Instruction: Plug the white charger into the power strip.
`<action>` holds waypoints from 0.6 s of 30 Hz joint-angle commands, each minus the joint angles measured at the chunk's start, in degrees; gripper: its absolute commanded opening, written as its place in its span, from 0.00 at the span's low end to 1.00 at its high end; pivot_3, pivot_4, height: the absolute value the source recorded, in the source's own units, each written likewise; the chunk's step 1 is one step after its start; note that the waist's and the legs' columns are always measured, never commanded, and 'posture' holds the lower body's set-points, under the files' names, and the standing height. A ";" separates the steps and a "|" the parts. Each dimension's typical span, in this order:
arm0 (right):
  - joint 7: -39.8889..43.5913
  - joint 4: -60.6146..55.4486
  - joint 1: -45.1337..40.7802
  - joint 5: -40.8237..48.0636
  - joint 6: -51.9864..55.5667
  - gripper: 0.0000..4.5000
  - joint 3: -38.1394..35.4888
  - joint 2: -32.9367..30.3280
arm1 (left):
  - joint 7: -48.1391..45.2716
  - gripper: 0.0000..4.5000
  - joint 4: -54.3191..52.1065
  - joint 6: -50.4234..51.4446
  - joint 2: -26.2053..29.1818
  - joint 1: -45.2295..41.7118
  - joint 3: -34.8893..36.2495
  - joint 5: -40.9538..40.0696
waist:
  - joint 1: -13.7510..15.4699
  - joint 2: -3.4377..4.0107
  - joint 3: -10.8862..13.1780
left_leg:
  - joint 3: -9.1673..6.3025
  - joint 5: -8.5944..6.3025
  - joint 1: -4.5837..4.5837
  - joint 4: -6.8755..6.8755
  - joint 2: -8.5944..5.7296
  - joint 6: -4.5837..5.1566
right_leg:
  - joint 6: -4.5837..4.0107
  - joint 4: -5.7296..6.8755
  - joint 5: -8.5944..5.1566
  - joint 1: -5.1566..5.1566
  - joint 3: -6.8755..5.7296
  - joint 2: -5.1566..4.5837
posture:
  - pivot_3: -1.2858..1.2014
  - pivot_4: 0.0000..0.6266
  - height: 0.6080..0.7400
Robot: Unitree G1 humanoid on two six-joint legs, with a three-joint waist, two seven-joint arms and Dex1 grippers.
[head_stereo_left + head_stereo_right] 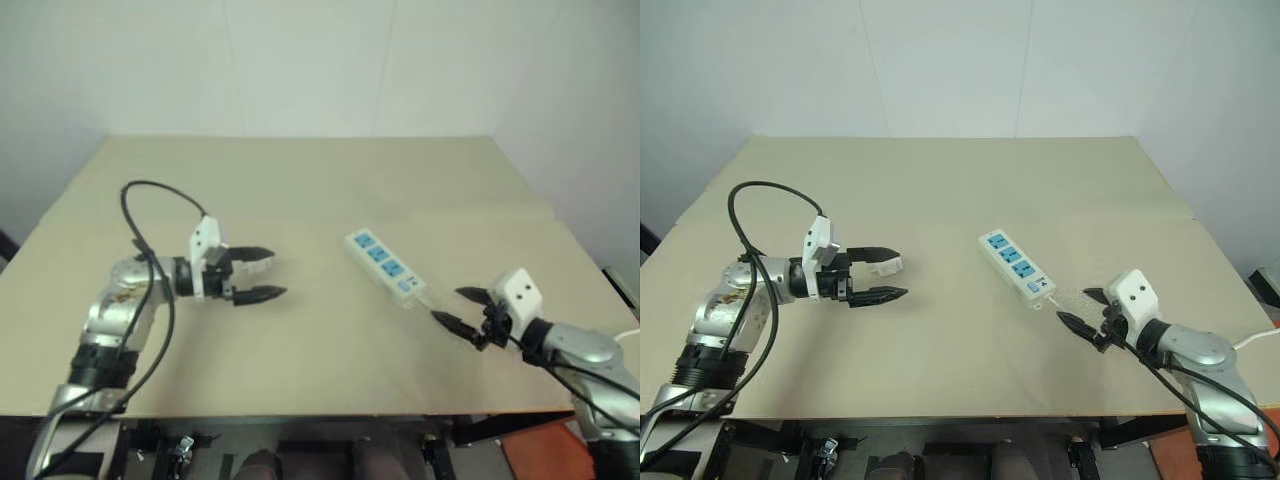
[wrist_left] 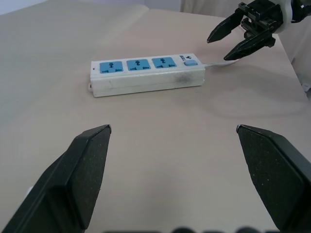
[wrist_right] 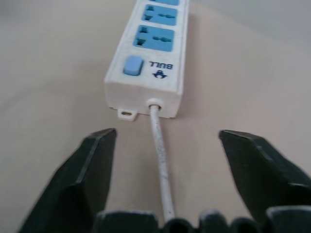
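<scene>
Right wrist view reveals the power strip (image 3: 148, 53)'s cord (image 3: 160, 160) between open jaws.

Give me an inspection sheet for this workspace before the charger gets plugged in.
Surface: tan table, flat and bare around the strip.
Job's things: power strip lies diagonally right of centre, its three blue sockets empty. A small white thing sits by the left gripper's far finger; I cannot tell whether it is the charger.
Clutter: nothing seen.
Grippers: left gripper open, pointing toward the strip; right gripper open at the strip's switch end.
Cables: thin white cord runs between the right gripper's open fingers, ungripped; black cable loops over the left arm.
Surroundings: white walls.
</scene>
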 commanded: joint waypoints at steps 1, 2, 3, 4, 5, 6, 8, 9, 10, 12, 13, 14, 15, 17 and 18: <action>-1.51 -1.07 -1.01 4.69 -2.02 0.99 -3.98 2.22 | -0.48 1.00 -0.68 -1.26 0.02 -0.80 0.84 -0.11 | -0.03 0.00 0.00 | 0.00 0.00 0.00 0.00 0.01 0.00 | 0.00 0.00 0.00 0.00 0.00 0.00 | 0.52 0.24 1.00; -1.98 -1.20 -1.05 5.37 -2.00 0.99 -4.27 2.98 | -0.50 1.00 -0.69 -1.26 0.02 -0.75 0.87 -0.10 | -0.05 0.00 0.00 | -0.01 0.00 0.00 0.00 0.01 0.00 | 0.00 0.00 0.00 0.00 -0.01 0.01 | 0.52 0.24 1.00; -2.60 -1.47 -1.06 6.28 -1.97 0.99 -4.39 4.23 | -0.62 1.00 -0.68 -1.35 0.07 -0.78 0.77 0.02 | -0.07 0.00 0.00 | -0.01 0.00 0.01 0.00 0.02 0.00 | 0.00 0.02 0.00 0.00 -0.01 0.01 | 0.52 0.24 1.00; -3.15 -1.65 -1.00 6.61 -2.45 0.99 -4.06 5.40 | -0.80 1.00 -0.72 -1.32 0.08 -0.81 0.74 -0.04 | -0.07 0.00 0.00 | -0.01 0.00 0.02 0.00 0.02 0.00 | 0.00 0.02 0.00 0.00 -0.01 0.01 | 0.52 0.24 1.00; -3.84 -1.54 -1.00 6.30 -3.54 0.99 -3.32 6.57 | -0.98 1.00 -0.83 -1.14 -0.05 -0.98 0.77 -0.32 | -0.07 0.00 0.00 | -0.01 0.00 0.02 0.00 0.02 0.00 | 0.00 0.03 0.00 0.00 -0.01 0.01 | 0.52 0.24 1.00; -5.88 -0.80 -1.29 4.32 -6.30 0.99 -2.23 8.17 | -1.03 1.00 -0.89 -1.07 -0.22 -1.22 0.75 -0.45 | -0.09 0.00 0.00 | -0.01 0.00 0.02 0.00 0.02 0.00 | 0.00 0.03 0.00 0.00 -0.01 0.01 | 0.52 0.24 1.00; -10.59 1.33 -2.49 0.40 -10.68 0.99 -0.45 11.31 | -1.17 1.00 -0.71 -0.87 -0.37 -1.78 0.53 -0.33 | -0.11 0.00 0.00 | -0.01 0.00 0.01 0.00 0.02 0.00 | 0.00 0.03 0.00 -0.01 -0.01 0.01 | 0.52 0.24 1.00; -11.61 2.44 -2.96 -0.84 -12.47 0.99 0.43 12.37 | -1.61 1.00 -0.51 -0.89 -0.35 -2.00 0.42 -0.32 | -0.20 -0.01 -0.01 | 0.00 0.00 0.02 0.00 0.02 0.00 | 0.00 0.03 0.00 -0.01 0.00 0.01 | 0.52 0.24 1.00; -12.12 3.50 -3.38 -1.51 -14.02 0.99 1.16 13.29 | -2.13 1.00 -0.36 -1.08 -0.31 -2.11 0.35 -0.31 | -0.20 -0.01 -0.01 | 0.00 0.00 0.01 0.00 0.01 0.00 | 0.00 0.03 0.01 -0.01 0.00 0.01 | 0.52 0.24 1.00; -12.16 5.67 -4.47 -1.66 -16.70 0.99 2.42 15.08 | -2.83 1.00 -0.35 -1.11 -0.18 -2.14 0.11 -0.14 | -0.20 -0.01 -0.01 | 0.00 0.00 0.02 0.00 0.01 0.00 | -0.01 0.03 0.00 -0.02 -0.01 0.01 | 0.52 0.24 1.00; -11.97 6.80 -5.10 -1.48 -17.72 0.99 2.97 15.83 | -3.03 1.00 -0.38 -1.01 -0.14 -2.14 -0.03 -0.01 | -0.19 0.00 -0.01 | 0.00 0.00 0.01 0.00 0.02 0.00 | -0.01 0.03 0.00 -0.02 -0.02 0.01 | 0.52 0.24 1.00; -11.64 8.01 -5.79 -1.16 -18.60 0.99 3.45 16.59 | -3.14 1.00 -0.46 -0.95 -0.17 -2.16 -0.13 0.10 | -0.19 0.00 -0.01 | 0.00 0.00 0.00 0.00 0.01 0.00 | -0.01 0.03 0.00 -0.04 -0.01 0.01 | 0.52 0.24 1.00; -11.15 8.95 -6.32 -0.89 -19.10 0.99 3.92 17.11 | -3.15 1.00 -0.55 -0.89 -0.22 -2.18 -0.15 0.15 | -0.20 -0.01 -0.01 | 0.00 0.00 -0.01 0.00 0.01 0.00 | -0.01 0.02 0.00 -0.04 -0.01 0.00 | 0.52 0.24 1.00; -10.84 10.89 -7.25 -1.36 -20.32 0.99 4.94 17.72 | -2.95 1.00 -0.72 -0.61 -0.41 -2.36 -0.04 0.04 | -0.21 -0.01 -0.01 | 0.00 0.00 0.00 0.00 0.01 0.00 | -0.02 0.03 0.01 -0.03 0.00 -0.01 | 0.52 0.24 1.00; -10.68 11.63 -7.58 -1.33 -20.54 0.99 5.35 17.87 | -2.98 1.00 -0.81 -0.57 -0.38 -2.33 0.07 -0.04 | -0.21 0.00 -0.01 | -0.01 0.00 0.00 0.00 0.02 0.00 | -0.02 0.04 0.01 -0.03 -0.01 0.00 | 0.52 0.24 1.00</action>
